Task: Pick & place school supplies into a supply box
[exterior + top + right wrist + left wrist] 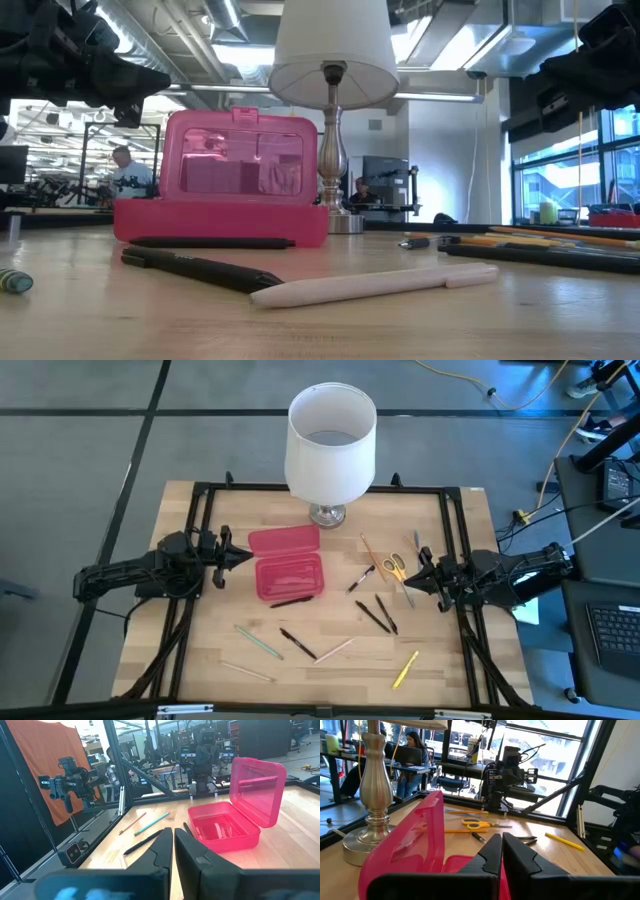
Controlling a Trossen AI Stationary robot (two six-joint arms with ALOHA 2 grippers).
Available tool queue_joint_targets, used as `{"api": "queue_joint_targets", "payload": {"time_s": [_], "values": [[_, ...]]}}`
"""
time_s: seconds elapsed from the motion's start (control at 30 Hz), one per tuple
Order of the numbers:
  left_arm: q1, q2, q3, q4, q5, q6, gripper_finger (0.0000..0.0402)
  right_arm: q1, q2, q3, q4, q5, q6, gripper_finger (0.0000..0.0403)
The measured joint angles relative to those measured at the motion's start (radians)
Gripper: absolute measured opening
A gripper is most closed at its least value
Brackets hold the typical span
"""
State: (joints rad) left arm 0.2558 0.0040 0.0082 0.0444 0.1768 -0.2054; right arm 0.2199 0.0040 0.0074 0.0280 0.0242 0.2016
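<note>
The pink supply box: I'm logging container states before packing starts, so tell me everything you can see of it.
The supply box is a small rectangular case of translucent pink plastic. Its hinged lid stands open and upright on the side toward the lamp. It sits on the wooden table left of centre, near the left tool, which does not touch it. Nothing lies in the tray. A black pen lies against its front edge.

Pink translucent box (290, 577) lies open mid-worktop, lid (284, 541) hinged back and upright, a black pen (291, 601) touching its front edge. Scissors (393, 566), an orange pencil (371, 552) and black pens (377, 615) lie scattered right of it. Green pencil (258, 641), pale pens (334, 650) and yellow pen (405, 669) lie nearer the front.
</note>
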Motion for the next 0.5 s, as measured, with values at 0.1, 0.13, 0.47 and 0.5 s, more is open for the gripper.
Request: {"api": "queue_joint_targets", "payload": {"time_s": [0.1, 0.13, 0.47, 0.5], "values": [[0.000, 0.000, 0.000, 0.000, 0.000, 0.000, 0.0011, 0.000, 0.000, 0.000, 0.000, 0.000, 0.000, 0.0023], [0.000, 0.000, 0.000, 0.000, 0.000, 0.000, 0.0012, 0.000, 0.000, 0.000, 0.000, 0.000, 0.000, 0.0023], [0.000, 0.000, 0.000, 0.000, 0.000, 0.000, 0.0011, 0.000, 0.000, 0.000, 0.000, 0.000, 0.000, 0.0023], [0.000, 0.000, 0.000, 0.000, 0.000, 0.000, 0.0012, 0.000, 0.000, 0.000, 0.000, 0.000, 0.000, 0.0023]]}}
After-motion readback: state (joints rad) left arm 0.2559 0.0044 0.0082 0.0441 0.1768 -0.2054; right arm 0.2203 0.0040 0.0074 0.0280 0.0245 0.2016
